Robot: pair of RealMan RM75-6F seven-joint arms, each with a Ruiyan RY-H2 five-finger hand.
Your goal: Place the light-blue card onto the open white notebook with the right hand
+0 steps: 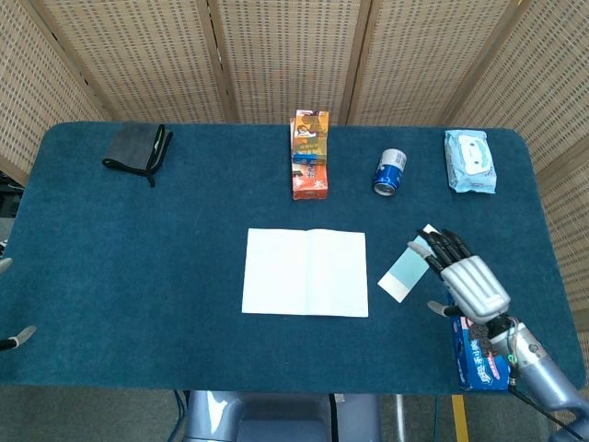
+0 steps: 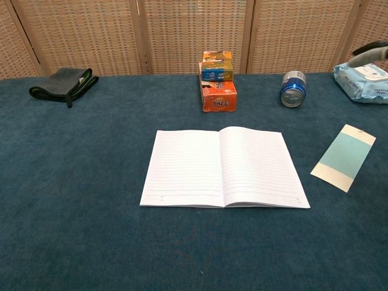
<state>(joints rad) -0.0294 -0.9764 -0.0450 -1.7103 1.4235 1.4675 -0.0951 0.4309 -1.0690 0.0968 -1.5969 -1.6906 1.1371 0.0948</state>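
Observation:
The light-blue card [image 1: 403, 268] with white ends lies slanted on the blue tablecloth, right of the open white notebook [image 1: 306, 272]. My right hand [image 1: 465, 278] hovers at the card's far right end with its fingers stretched out, their tips over the card's upper corner. It holds nothing. In the chest view the card [image 2: 344, 156] lies flat and free beside the notebook [image 2: 224, 167], and only a dark fingertip of the right hand [image 2: 373, 48] shows at the top right. Of my left hand [image 1: 17, 339] only two spread fingertips show at the left edge.
A cookie box [image 1: 479, 357] lies under my right wrist near the front edge. At the back stand stacked orange boxes [image 1: 310, 155], a blue can [image 1: 390, 172] on its side, a wipes pack [image 1: 469, 161] and a black pouch [image 1: 136, 147]. A wicker screen closes off the rear.

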